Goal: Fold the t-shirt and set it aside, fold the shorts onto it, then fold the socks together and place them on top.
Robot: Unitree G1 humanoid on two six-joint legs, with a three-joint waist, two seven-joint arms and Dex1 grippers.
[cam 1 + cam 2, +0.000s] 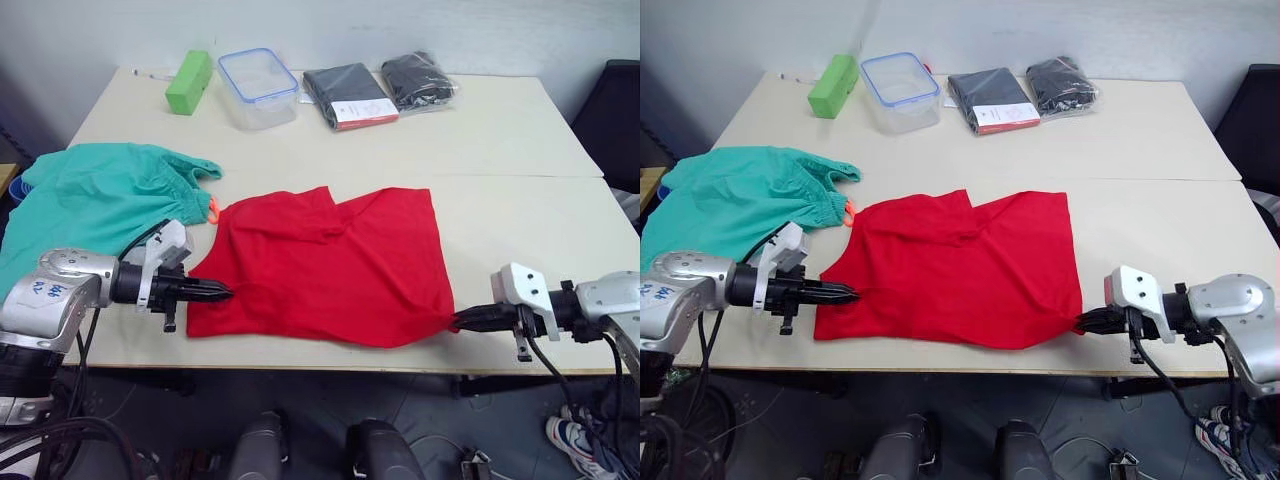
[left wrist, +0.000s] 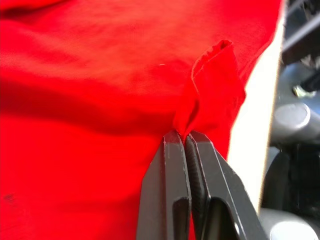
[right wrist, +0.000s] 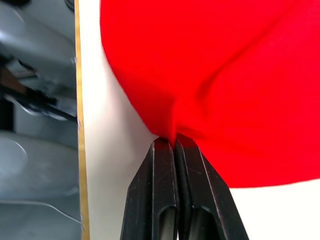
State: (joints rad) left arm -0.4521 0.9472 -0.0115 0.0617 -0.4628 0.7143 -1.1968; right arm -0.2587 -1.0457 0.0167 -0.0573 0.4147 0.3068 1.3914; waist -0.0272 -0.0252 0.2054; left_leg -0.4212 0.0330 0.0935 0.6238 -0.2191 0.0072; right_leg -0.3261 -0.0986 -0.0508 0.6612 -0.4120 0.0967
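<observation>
The left gripper (image 1: 222,292) is clamped on a small pinch of the t-shirt's (image 1: 330,265) near left edge, the cloth bunching up just past its fingertips (image 2: 186,145). The right gripper (image 1: 462,320) is likewise closed on the near right corner of the red fabric, which is drawn to a point there. The t-shirt lies partly folded near the front edge of the table (image 1: 500,130). The teal-green shorts (image 1: 95,195) lie crumpled just beside it on the robot's left, orange drawstring (image 1: 212,210) showing. At the far side stand a green block (image 1: 189,82), a clear lidded container (image 1: 259,86) and two bagged dark garments (image 1: 380,88).
</observation>
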